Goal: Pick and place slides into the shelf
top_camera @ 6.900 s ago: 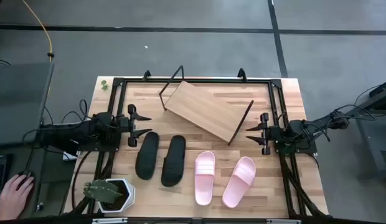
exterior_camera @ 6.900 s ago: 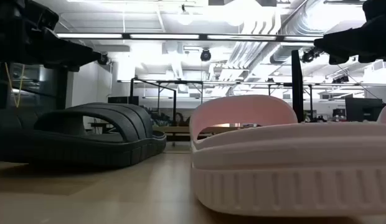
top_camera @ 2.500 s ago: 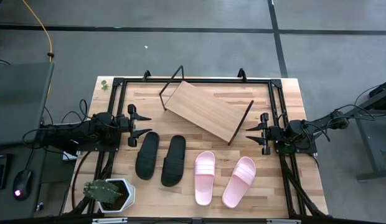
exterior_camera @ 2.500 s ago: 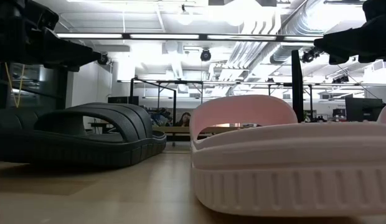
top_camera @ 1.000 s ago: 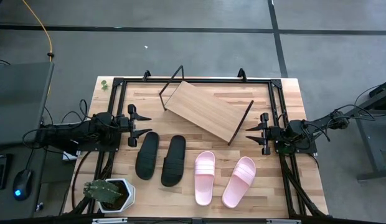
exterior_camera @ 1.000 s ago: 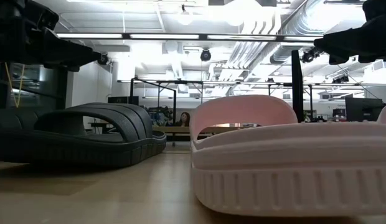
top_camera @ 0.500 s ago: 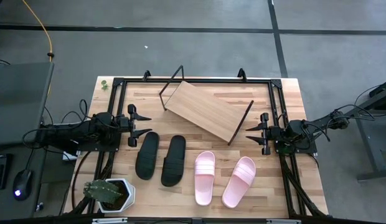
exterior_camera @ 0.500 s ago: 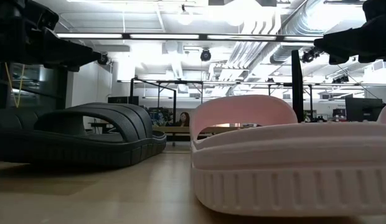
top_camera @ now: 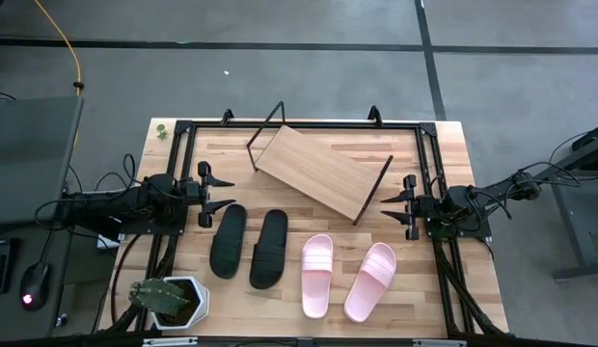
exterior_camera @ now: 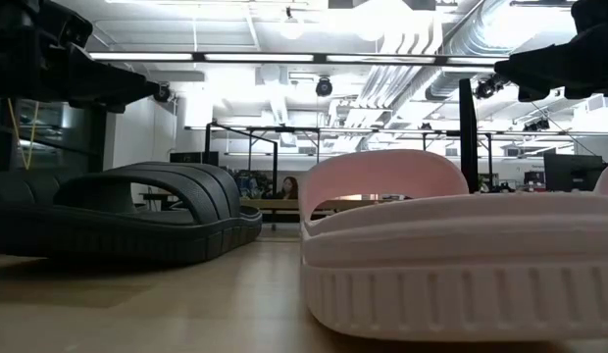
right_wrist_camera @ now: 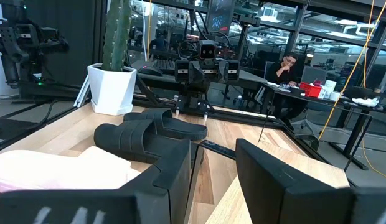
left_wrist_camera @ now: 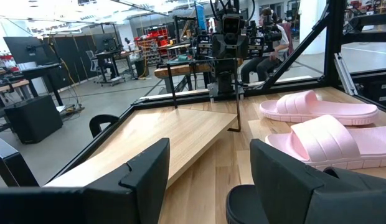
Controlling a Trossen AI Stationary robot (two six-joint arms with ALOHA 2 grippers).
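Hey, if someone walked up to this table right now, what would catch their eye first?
Probably the pink slides, side by side on the table's front right, with the black slides to their left. Behind them the shelf sits at an angle, nothing on its board. The left gripper and right gripper wait open at the table's sides.

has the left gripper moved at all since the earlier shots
No. In the high view the left gripper sits open at the same spot beside the table frame's left rail, just above the black slides.

Shelf board [left_wrist_camera: 162, 134] beside pink slides [left_wrist_camera: 324, 124], L fingers [left_wrist_camera: 149, 177] apart.
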